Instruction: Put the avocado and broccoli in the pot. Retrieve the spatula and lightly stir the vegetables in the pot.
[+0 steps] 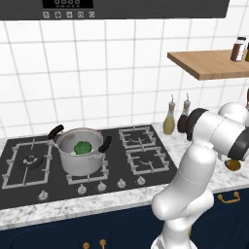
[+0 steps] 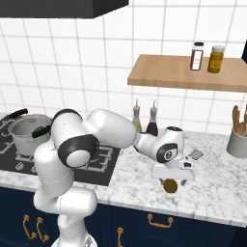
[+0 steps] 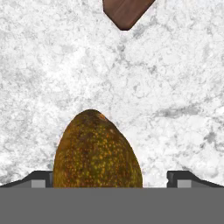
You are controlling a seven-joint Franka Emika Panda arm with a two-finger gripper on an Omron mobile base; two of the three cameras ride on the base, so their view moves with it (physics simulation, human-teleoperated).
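Gripper [image 2: 172, 182] low over the marble tabletop [image 2: 212, 193] in the lower middle of the right base view, jaws spread wide, gripping nothing. Avocado [image 3: 97, 151] lying on the tabletop between the two dark fingertips [image 3: 41, 178] at the bottom of the hand view, narrow end toward the top of the frame; contact with either tip not discernible. Same avocado seen as a brownish-yellow lump right under the hand in the right base view, and at the right edge of the left base view just behind the arm.

Spatula [image 2: 195, 155]: grey blade just right of the hand in the right base view; brown handle end at the top centre of the hand view, well apart from the avocado.

Pot [image 1: 81, 151] on the hob [image 1: 29, 170], centre-left of the left base view, on a front burner, black handles out to both sides. Broccoli [image 1: 82, 147] inside the pot, green against the steel.

Two bottles [image 1: 169, 122] behind the hob's right end, against the tiled wall. Wooden shelf [image 2: 169, 72] in the upper right of the right base view, carrying two jars [image 2: 197, 56]. Utensil holder [image 2: 238, 142] at the right edge.
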